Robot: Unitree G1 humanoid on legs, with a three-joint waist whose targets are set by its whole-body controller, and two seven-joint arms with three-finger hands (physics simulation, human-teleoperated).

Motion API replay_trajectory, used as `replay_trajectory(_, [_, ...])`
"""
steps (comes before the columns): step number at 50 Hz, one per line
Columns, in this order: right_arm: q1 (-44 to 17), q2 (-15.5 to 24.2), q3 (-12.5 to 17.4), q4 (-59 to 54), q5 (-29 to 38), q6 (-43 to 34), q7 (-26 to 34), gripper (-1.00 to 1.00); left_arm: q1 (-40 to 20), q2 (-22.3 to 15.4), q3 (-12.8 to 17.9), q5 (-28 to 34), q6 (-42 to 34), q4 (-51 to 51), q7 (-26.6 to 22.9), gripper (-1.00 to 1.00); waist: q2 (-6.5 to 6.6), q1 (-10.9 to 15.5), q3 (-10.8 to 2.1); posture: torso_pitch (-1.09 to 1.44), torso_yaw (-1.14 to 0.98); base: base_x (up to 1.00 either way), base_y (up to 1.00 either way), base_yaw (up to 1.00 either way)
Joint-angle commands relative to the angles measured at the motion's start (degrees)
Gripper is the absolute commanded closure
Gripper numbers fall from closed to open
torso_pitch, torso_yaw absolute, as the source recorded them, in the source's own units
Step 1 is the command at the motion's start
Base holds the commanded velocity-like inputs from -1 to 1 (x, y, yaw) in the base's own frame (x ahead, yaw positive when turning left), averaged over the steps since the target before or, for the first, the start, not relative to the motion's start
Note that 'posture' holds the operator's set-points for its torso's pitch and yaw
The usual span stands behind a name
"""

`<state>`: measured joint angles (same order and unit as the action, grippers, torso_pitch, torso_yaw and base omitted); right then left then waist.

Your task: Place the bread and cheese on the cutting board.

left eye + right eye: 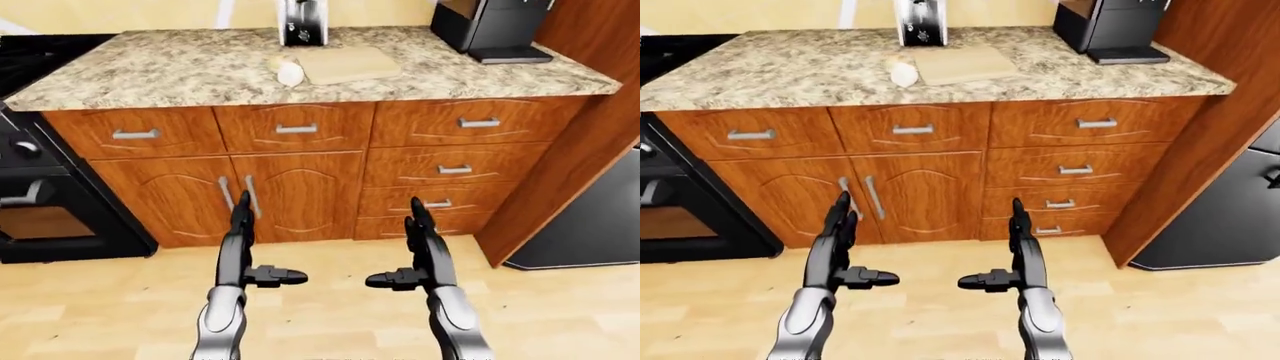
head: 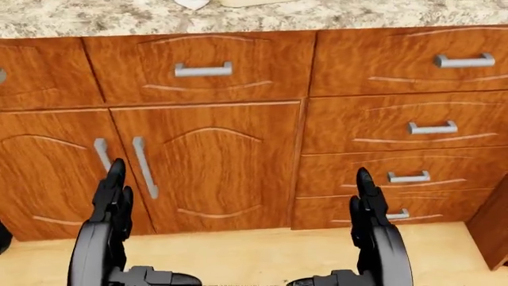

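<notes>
A pale wooden cutting board (image 1: 346, 64) lies on the granite counter (image 1: 170, 71) at the top of the left-eye view. Touching or just off its left edge sits a whitish rounded lump (image 1: 290, 73), with a smaller yellowish piece (image 1: 274, 61) behind it. Which is bread and which is cheese is too small to tell. My left hand (image 1: 252, 253) and right hand (image 1: 412, 256) hang low before the cabinets, far below the counter. Both are open and empty, fingers straight up and thumbs pointing inward. The head view catches only the counter's lip (image 2: 95, 21) above both hands.
A steel appliance (image 1: 303, 22) stands behind the board and a black coffee machine (image 1: 490, 26) at the counter's right. Below are wooden drawers (image 1: 455, 169) and doors (image 1: 300, 191). A black stove (image 1: 35, 172) flanks the left, a tall wood panel (image 1: 560, 172) and dark appliance (image 1: 595, 225) the right.
</notes>
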<state>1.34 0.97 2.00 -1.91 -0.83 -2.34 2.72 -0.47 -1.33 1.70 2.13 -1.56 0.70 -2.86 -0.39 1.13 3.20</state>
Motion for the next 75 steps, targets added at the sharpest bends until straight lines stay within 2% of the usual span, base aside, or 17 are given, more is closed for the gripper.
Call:
replay_trajectory(1, [-1.23,-0.05,-0.18,2.45,0.01,1.79,-0.18,-1.00,-0.91,-0.16,0.05,-0.10,1.66,-2.60,-0.25,-1.00,-0.30,0.00,-1.08,0.00,0.00,0.00,1.00,0.00])
replay_trajectory(3, [-1.29,0.02,-0.33,1.90,0.23,2.20,-0.02,-1.00,-1.13,-0.24,0.25,-0.14,1.70,-2.64,-0.34,-1.00,-2.93,-1.26,-1.75,0.00,0.00,0.00,0.82,0.00])
replay_trajectory(4, [-1.32,0.02,-0.42,1.68,0.43,2.35,-0.04,-1.00,-1.22,-0.25,0.33,-0.14,1.67,-2.62,-0.29,-1.00,-1.49,-1.65,-1.28,0.00,0.00,0.00,0.65,0.00])
replay_trajectory(7, [-1.40,-0.06,-0.65,2.22,0.54,1.80,0.13,-1.00,-1.24,-0.39,0.59,-0.30,2.10,-1.96,-0.43,-1.00,-1.04,-2.27,-2.54,0.00,0.00,0.00,0.64,0.00])
replay_trajectory(9, [-1.43,0.00,-0.65,2.21,0.62,1.78,0.21,-1.00,-1.20,-0.36,0.46,-0.07,2.09,-2.13,-0.44,-1.00,0.79,-2.51,-1.47,0.00,0.00,0.00,0.64,0.00])
replay_trajectory(11, [-1.25,-0.05,-0.56,2.56,0.48,1.74,0.31,-1.00,-1.05,-0.26,0.27,0.00,1.94,-2.47,-0.51,-1.00,6.87,-1.13,-3.16,0.00,0.00,0.00,0.73,0.00])
replay_trajectory(12, [-1.27,0.01,-0.63,2.51,0.70,1.85,0.33,-1.00,-1.17,-0.26,0.33,0.03,1.99,-2.26,-0.43,-1.00,3.32,-1.27,-1.77,0.00,0.00,0.00,0.83,0.00])
replay_trajectory(15, [-1.19,-0.19,-0.68,2.72,0.43,2.05,0.32,-1.00,-0.97,-0.23,0.16,0.16,2.31,-2.36,-0.54,-1.00,1.76,-0.60,-2.16,0.00,0.00,0.00,0.64,0.00])
replay_trajectory(18, [-1.27,-0.15,-0.48,2.79,0.14,2.31,0.11,-1.00,-0.98,-0.32,0.18,0.29,2.47,-2.27,-0.65,-1.00,2.80,-0.65,-2.94,0.00,0.00,0.00,0.00,0.00])
replay_trajectory(30, [-3.85,1.05,0.51,5.78,1.48,-0.53,-0.13,-1.00,-3.56,-0.94,0.64,1.05,3.25,-4.73,-2.01,-1.00,2.35,0.47,-3.62,0.00,0.00,0.00,0.00,0.00])
replay_trajectory(40, [-16.44,6.37,5.85,23.87,2.76,-17.33,2.69,-1.00,-20.48,-5.77,5.26,-2.86,-0.97,-11.27,-3.32,-1.00,1.88,0.98,-3.84,0.00,0.00,0.00,0.00,0.00])
replay_trajectory(54, [-31.01,15.88,12.02,24.35,3.53,-16.69,4.74,-1.00,-34.49,-13.37,9.31,-13.96,-2.09,-8.64,0.40,-1.00,1.81,0.08,-3.45,0.00,0.00,0.00,0.00,0.00])
replay_trajectory(57, [-31.28,16.64,12.37,24.05,1.95,-15.39,3.33,-1.00,-35.91,-13.47,9.70,-15.35,-1.26,-7.50,3.03,-1.00,0.80,-0.12,-1.95,0.00,0.00,0.27,0.00,0.00])
replay_trajectory(64, [-28.78,16.37,11.74,21.56,2.50,-9.54,2.49,-1.00,-35.44,-14.05,9.31,-15.04,0.97,-6.59,2.28,-1.00,-1.31,-0.68,-1.35,0.00,0.00,0.30,0.00,0.00])
replay_trajectory(68, [-30.31,16.99,12.16,22.45,1.91,-12.07,2.43,-1.00,-35.61,-14.40,9.44,-14.82,1.96,-5.24,1.81,-1.00,-4.68,-0.51,-1.42,0.00,0.00,0.30,0.00,0.00])
replay_trajectory(69, [-28.56,16.30,11.95,21.15,2.27,-8.85,2.16,-1.00,-35.31,-14.13,9.39,-14.81,1.63,-5.16,2.08,-1.00,-2.88,-0.55,-0.99,0.00,0.00,0.31,0.00,0.00])
replay_trajectory(75, [-27.74,15.96,11.88,21.08,2.26,-8.14,2.26,-1.00,-35.32,-13.87,9.32,-14.43,1.71,-5.24,2.43,-1.00,-2.67,-0.20,-1.72,0.00,0.00,0.30,0.00,0.00])
